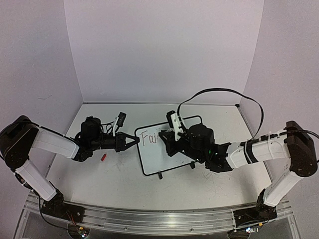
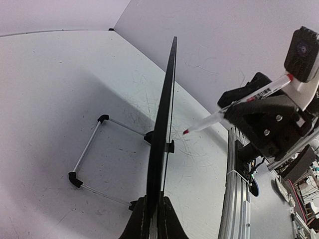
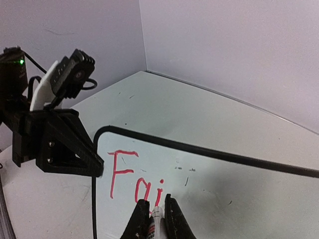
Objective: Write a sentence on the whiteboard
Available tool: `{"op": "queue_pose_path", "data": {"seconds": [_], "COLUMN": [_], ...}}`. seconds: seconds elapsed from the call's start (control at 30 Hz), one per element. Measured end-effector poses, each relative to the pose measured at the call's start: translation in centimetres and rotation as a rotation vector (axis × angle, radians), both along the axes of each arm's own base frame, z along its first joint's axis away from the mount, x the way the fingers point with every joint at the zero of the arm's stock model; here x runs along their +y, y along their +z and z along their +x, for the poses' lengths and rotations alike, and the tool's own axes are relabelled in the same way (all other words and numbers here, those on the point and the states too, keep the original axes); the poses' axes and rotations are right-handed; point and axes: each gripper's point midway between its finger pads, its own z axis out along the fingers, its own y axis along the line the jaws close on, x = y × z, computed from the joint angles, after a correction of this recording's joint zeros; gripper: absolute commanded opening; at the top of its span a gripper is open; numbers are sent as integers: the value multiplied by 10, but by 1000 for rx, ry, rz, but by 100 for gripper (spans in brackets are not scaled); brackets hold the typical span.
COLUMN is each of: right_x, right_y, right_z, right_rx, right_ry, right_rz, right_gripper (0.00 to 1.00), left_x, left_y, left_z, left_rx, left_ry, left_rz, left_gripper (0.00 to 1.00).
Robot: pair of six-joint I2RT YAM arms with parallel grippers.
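The right gripper (image 3: 155,205) is closed around a red marker (image 3: 156,221), its tip at the whiteboard (image 3: 224,184) by the letters "Fai". The left gripper (image 1: 133,141) is clamped on the whiteboard's left edge, approx. mid table (image 1: 99,184). It is judged light, thin, stiff & slippery; the frame edge is best gripped.

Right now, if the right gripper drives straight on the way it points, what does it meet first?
The whiteboard, beside the red "Fai". The right gripper is shut on a marker whose tip looks on or nearly on it; contact unclear.
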Motion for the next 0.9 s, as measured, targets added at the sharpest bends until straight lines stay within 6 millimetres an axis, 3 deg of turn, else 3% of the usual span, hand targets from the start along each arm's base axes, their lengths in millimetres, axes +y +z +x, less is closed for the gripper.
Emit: {"op": "queue_pose_path", "data": {"seconds": [0.13,0.3,0.9], "right_x": [-4,-6,2], "right_y": [20,27,22], "right_z": [8,16,24], "right_rx": [-33,-52,-70], "right_ry": [-16,-33,-39], "right_rz": [32,30,0], "right_gripper": [0,0,0], "left_x": [0,0,0], "left_y": [0,0,0], "left_z": [0,0,0], "left_rx": [0,0,-2], "left_ry": [-1,0,-2], "left_rz": [0,0,0], "left_gripper": [0,0,0]}}
